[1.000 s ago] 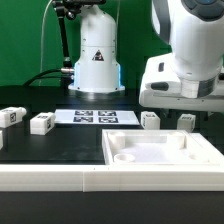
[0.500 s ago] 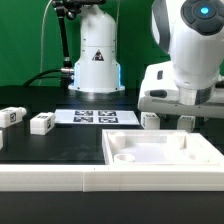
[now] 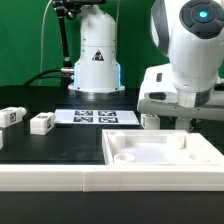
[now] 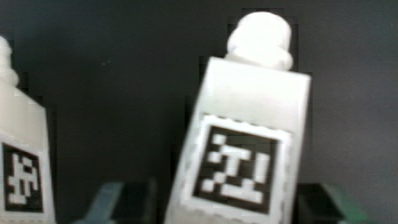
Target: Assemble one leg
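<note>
White tray (image 3: pixel 160 134) just beside leg (image 3: pixel 150 120)

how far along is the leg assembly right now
Done: nothing fitted yet; the white tray-like piece carries no leg, and loose legs lie at the exterior view's left. In hand: the open end effector straddles the leg, not gripping. Left: grasp, lift, fit it.
</note>
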`<state>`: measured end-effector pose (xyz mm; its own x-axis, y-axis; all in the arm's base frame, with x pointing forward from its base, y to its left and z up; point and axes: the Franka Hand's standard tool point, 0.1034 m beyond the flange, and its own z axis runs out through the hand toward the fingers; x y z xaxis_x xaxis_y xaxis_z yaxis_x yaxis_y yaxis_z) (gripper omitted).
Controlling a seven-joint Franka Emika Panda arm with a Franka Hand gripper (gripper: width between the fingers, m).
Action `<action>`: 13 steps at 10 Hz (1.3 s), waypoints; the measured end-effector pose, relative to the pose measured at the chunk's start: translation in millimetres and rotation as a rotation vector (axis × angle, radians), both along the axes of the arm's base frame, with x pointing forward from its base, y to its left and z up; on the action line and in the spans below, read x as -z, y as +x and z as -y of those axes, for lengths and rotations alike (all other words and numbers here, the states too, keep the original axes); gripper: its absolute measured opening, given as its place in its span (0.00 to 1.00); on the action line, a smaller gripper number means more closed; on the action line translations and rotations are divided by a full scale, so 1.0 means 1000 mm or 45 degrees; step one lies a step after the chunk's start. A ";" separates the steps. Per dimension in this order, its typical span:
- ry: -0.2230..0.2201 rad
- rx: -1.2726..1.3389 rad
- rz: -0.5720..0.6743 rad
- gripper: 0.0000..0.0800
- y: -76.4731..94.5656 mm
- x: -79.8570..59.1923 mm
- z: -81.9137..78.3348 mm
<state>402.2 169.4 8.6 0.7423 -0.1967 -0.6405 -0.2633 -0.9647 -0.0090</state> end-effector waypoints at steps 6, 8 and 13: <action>0.006 -0.007 0.002 0.36 0.001 -0.001 0.001; 0.071 -0.069 0.041 0.36 0.012 -0.024 0.009; 0.106 -0.095 0.117 0.36 0.028 -0.059 0.017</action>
<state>430.1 152.4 67.5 0.8093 -0.0877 -0.5808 -0.1849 -0.9765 -0.1103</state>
